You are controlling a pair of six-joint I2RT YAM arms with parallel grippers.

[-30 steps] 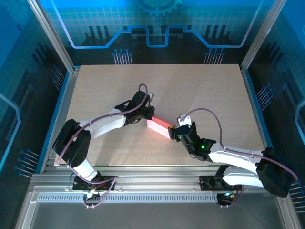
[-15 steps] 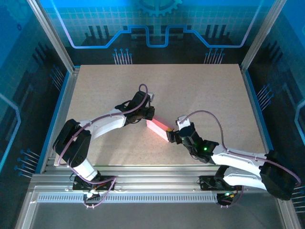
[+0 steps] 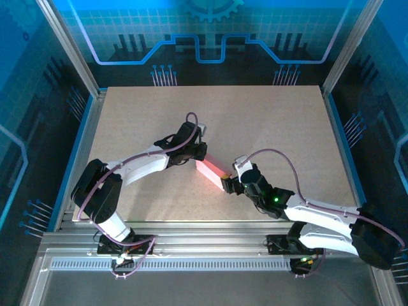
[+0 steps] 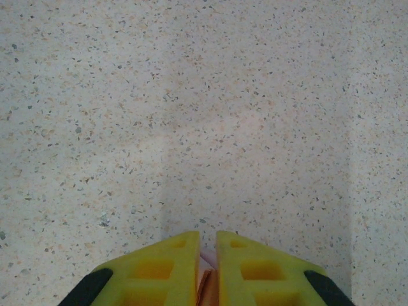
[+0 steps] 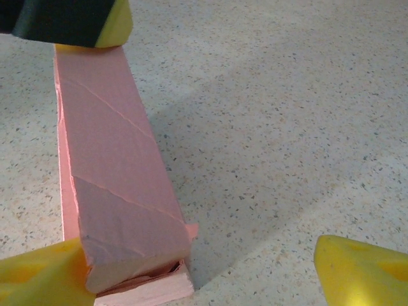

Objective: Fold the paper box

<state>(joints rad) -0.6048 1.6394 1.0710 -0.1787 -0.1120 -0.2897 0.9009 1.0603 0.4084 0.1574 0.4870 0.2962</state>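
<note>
Right wrist view: the paper box [image 5: 115,185] is held at its far end by the left gripper [image 4: 208,248]. Left wrist view: a pink sliver is pinched between clenched jaws. The right gripper [image 5: 207,271] is released, straddling the near end.

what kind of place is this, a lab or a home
Probably a robot lab work cell: an aluminium frame around it, blue circuit-print wall panels, and a speckled table.
</note>
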